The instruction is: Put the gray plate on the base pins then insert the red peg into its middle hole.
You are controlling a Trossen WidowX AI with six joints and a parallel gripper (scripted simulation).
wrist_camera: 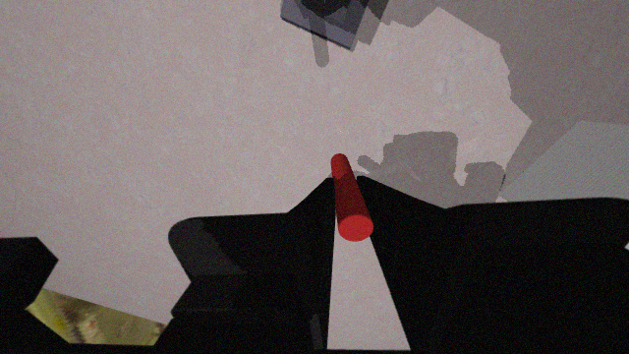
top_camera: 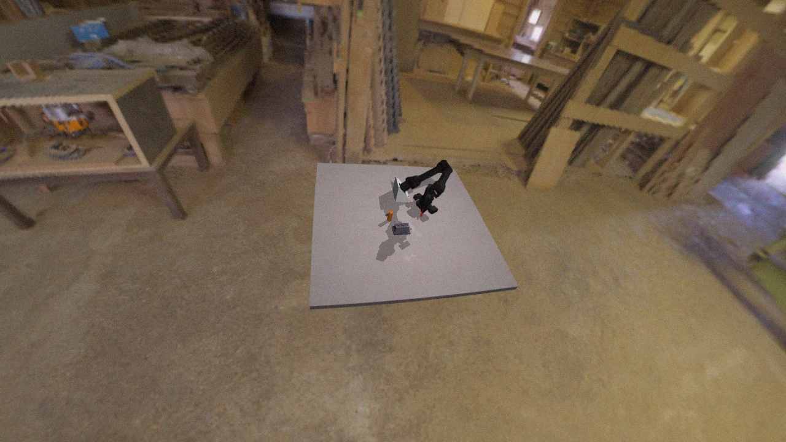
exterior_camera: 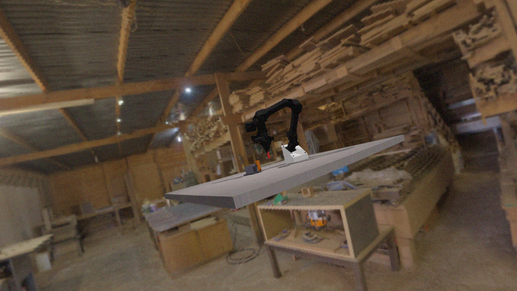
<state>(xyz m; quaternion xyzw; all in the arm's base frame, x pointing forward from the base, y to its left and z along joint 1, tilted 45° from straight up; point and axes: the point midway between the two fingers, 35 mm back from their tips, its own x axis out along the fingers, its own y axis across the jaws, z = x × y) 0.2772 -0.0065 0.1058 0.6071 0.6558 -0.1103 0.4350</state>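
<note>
My gripper (top_camera: 422,210) (exterior_camera: 267,150) (wrist_camera: 344,184) points down and is shut on the red peg (top_camera: 422,215) (exterior_camera: 268,155) (wrist_camera: 350,204). The peg is roughly upright between the fingertips, with its lower end held above the table. The base with the gray plate (top_camera: 401,229) (exterior_camera: 251,169) shows as one low dark gray block, in front of the gripper and to its left in the top view. Plate and base are too small to tell apart, and the middle hole is not clear. Only a corner of the block (wrist_camera: 294,12) shows at the wrist view's top edge.
An orange cylinder (top_camera: 390,215) (exterior_camera: 258,165) stands upright beside the block, on the arm's side. The arm's white mount (top_camera: 401,194) (exterior_camera: 297,154) stands behind on the gray table top (top_camera: 340,269) (exterior_camera: 289,180) (wrist_camera: 123,123). Shadows of the arm fall around the block.
</note>
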